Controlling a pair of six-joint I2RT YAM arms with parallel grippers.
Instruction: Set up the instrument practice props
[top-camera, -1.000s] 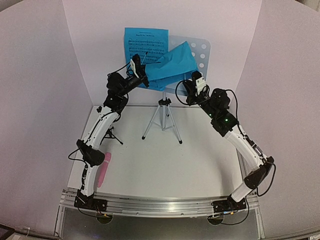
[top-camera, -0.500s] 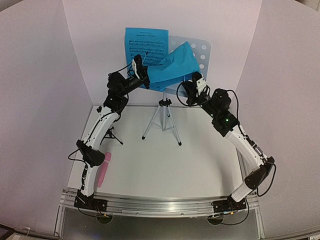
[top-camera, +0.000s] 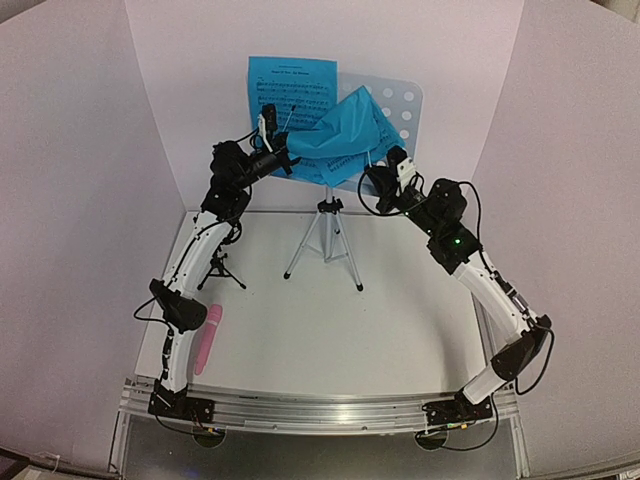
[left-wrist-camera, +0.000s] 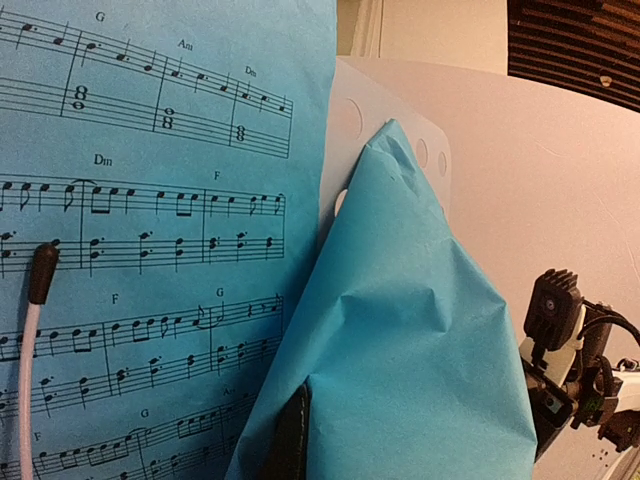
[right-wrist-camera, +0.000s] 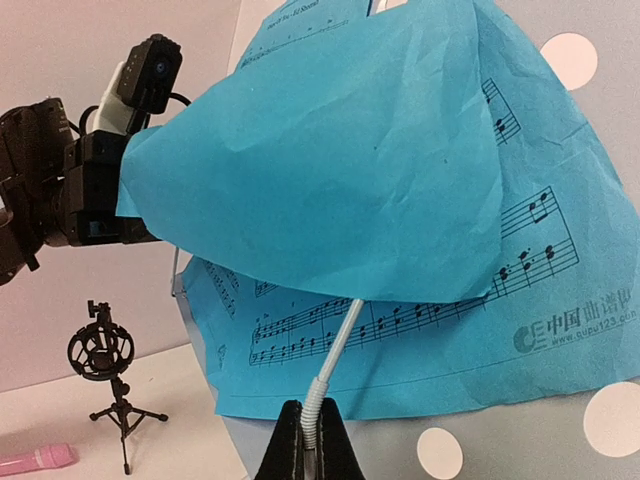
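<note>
The pale-blue perforated music stand stands on its silver tripod at the back. One bright-blue sheet-music page lies flat on the stand's left side. The second page is bent over on itself in front of the stand. My left gripper is shut on that page's lifted edge; one dark finger shows against the page. My right gripper is shut on the stand's thin page-holder wire under the folded page. The pink microphone lies at the left. The black mic stand stands beside it.
White walls close in the back and both sides. Another page-holder wire with a black tip rests on the flat page. The mic stand and the microphone's end show at the lower left of the right wrist view.
My left gripper has risen and drawn slightly left with the page's edge, and the bent page now shows part of its printed side. My right gripper has barely moved.
</note>
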